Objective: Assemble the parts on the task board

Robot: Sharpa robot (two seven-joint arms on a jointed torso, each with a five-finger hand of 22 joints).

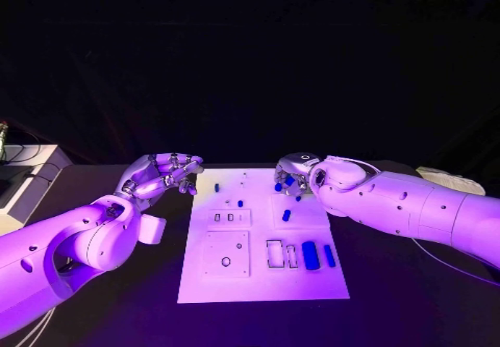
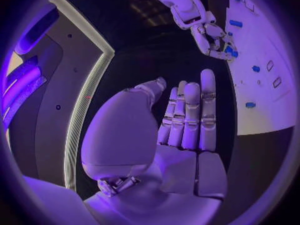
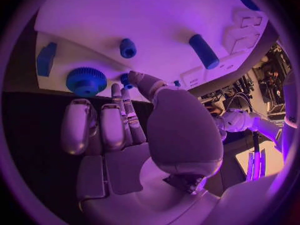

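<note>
step in hand: picking a part at the far edge of the task board (image 1: 261,285). my right hand (image 3: 128,115) was down there, fingers loosely extended, thumb tip at a small blue peg (image 3: 127,80) beside a knurled blue gear (image 3: 85,81); grip not confirmed. next move needs a clean pinch. left hand (image 2: 187,115) waited flat, fingers together, holding nothing, over the desk (image 1: 125,303).

right robot hand (image 3: 134,120) fingertips at task board (image 3: 156,20) edge, touching small blue part (image 3: 127,79)
</note>
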